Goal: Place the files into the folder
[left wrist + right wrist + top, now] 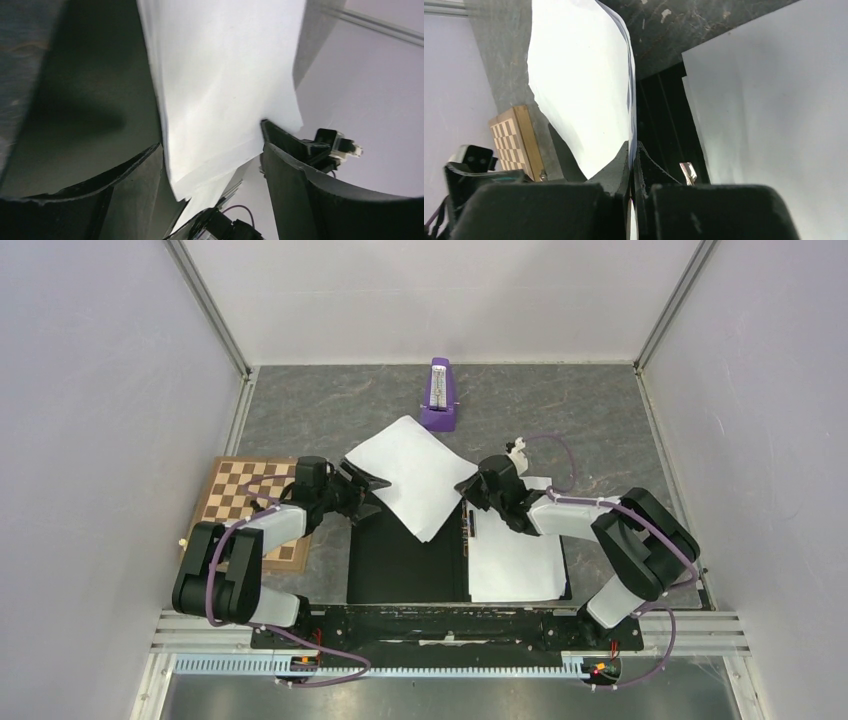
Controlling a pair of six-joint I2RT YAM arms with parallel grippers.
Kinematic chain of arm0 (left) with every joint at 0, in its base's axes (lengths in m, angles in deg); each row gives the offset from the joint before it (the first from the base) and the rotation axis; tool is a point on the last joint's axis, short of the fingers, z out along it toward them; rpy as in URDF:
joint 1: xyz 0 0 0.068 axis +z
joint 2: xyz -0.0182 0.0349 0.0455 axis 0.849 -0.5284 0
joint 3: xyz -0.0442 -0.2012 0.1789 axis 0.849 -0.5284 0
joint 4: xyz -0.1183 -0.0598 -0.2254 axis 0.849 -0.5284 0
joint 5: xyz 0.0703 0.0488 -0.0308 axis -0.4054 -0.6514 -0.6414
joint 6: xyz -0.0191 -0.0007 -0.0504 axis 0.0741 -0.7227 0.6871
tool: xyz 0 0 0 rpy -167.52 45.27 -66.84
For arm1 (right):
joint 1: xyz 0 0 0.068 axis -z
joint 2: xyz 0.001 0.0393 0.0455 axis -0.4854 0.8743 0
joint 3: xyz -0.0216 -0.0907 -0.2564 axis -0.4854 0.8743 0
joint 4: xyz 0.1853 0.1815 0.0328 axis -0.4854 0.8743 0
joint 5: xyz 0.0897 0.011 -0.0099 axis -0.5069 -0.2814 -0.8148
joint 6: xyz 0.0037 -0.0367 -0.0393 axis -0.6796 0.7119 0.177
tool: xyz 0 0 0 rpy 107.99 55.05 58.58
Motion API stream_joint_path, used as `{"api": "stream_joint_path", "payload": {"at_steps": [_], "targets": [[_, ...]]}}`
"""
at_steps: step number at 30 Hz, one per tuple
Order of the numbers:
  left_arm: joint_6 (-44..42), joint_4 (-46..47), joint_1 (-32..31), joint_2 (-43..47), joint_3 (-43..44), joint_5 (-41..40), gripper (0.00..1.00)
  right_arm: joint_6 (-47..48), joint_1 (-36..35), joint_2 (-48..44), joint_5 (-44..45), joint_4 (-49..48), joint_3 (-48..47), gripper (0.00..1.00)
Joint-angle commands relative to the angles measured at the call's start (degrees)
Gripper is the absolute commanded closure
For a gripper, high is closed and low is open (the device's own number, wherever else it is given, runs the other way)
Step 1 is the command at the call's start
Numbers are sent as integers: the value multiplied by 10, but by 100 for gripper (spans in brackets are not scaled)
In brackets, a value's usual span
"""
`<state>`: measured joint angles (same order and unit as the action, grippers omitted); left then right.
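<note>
White sheet (574,85) tight in right gripper (633,148)

Two batches of files (408,472), one folder (405,562), one chessboard (243,498), one metronome (439,396).

We're looking at the worktop (600,420), dark grey and marbled, and right at its near middle the folder (405,565) lies flat and wide open, black inside facing up. Off the folder's left edge, near it but with a strip of bare grey between, there's the brown chessboard (232,496), flat on the surface and turned a little askew. Beyond the folder's far edge, well apart from it and toward the back, a small purple metronome (439,395) stands upright.
</note>
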<state>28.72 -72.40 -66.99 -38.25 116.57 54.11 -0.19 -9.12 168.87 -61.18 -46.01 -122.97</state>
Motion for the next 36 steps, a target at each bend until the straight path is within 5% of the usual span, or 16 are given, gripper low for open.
{"api": "stream_joint_path", "payload": {"at_steps": [1, 19, 36], "targets": [[65, 96, -17, 6, 1, -18, 20, -7, -3, -39, 17, 11, -4, 100], [50, 30, -34, -37, 35, -62, 17, 5, -2, -64, 22, 75, -68, 100], [184, 309, -46, -117, -22, -83, 16, 4, -9, -90, 26, 123, -89, 100]]}}
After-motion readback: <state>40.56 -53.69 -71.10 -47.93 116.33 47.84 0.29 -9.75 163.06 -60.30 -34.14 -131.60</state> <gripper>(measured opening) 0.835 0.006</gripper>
